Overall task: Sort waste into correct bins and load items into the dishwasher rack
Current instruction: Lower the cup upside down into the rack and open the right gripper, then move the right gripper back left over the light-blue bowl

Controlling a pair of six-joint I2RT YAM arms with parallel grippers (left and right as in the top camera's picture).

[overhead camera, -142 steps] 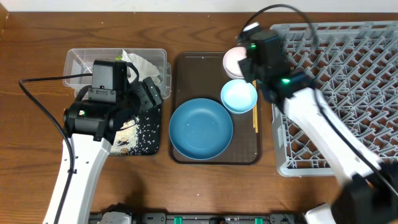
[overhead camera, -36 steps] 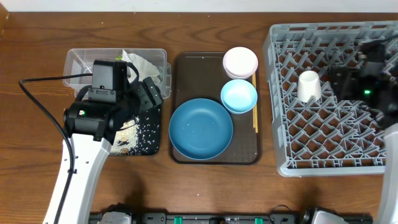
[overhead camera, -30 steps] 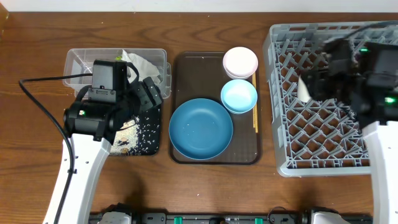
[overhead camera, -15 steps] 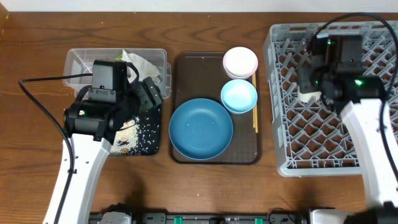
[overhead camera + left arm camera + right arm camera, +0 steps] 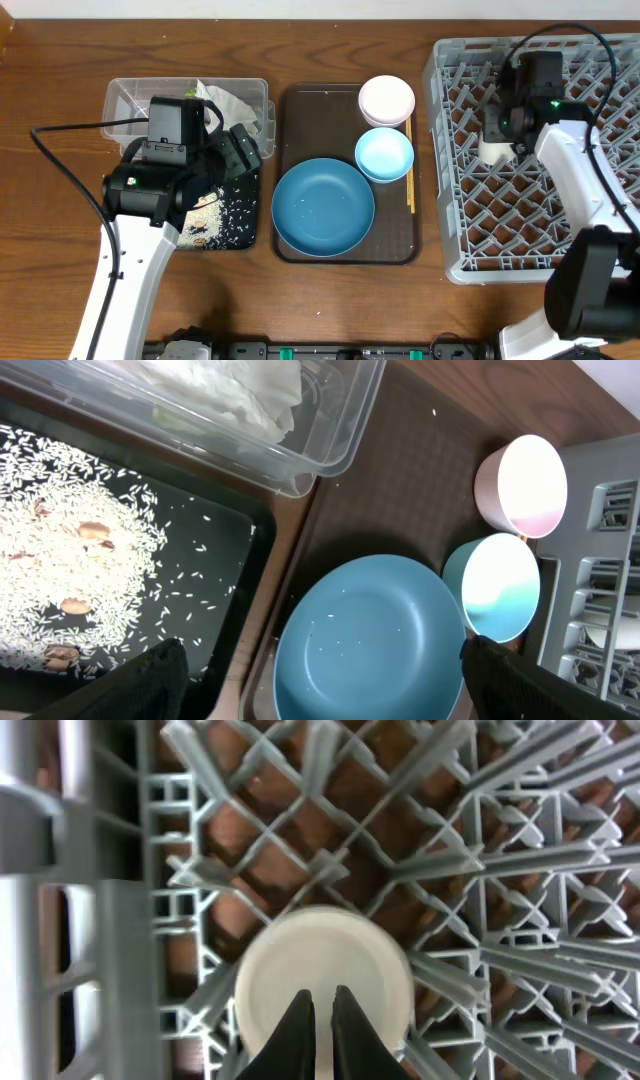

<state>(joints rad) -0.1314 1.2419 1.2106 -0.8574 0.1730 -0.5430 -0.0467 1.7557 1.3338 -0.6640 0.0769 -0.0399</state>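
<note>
A small white cup (image 5: 325, 975) stands upside down in the grey dishwasher rack (image 5: 540, 220). My right gripper (image 5: 321, 995) hovers just over its base, shut, with nothing between the fingers. In the overhead view the cup (image 5: 490, 152) peeks out under the right gripper (image 5: 503, 125). The blue dish (image 5: 323, 208), light-blue bowl (image 5: 384, 155), pinkish bowl (image 5: 386, 100) and chopsticks (image 5: 409, 190) lie on the brown tray (image 5: 310, 110). My left gripper (image 5: 320, 680) hangs open above the black tray of rice (image 5: 80, 560). A napkin (image 5: 232, 105) lies in the clear tub (image 5: 130, 100).
The rack's upright pegs (image 5: 470, 870) surround the cup on all sides. The black tray (image 5: 225, 215) sits in front of the clear tub, left of the brown tray. A black cable (image 5: 70, 130) loops over the table at the far left.
The right gripper swung left across the rack to above the upturned cup, and its jaws closed. The cup stayed in place. The left arm has not moved.
</note>
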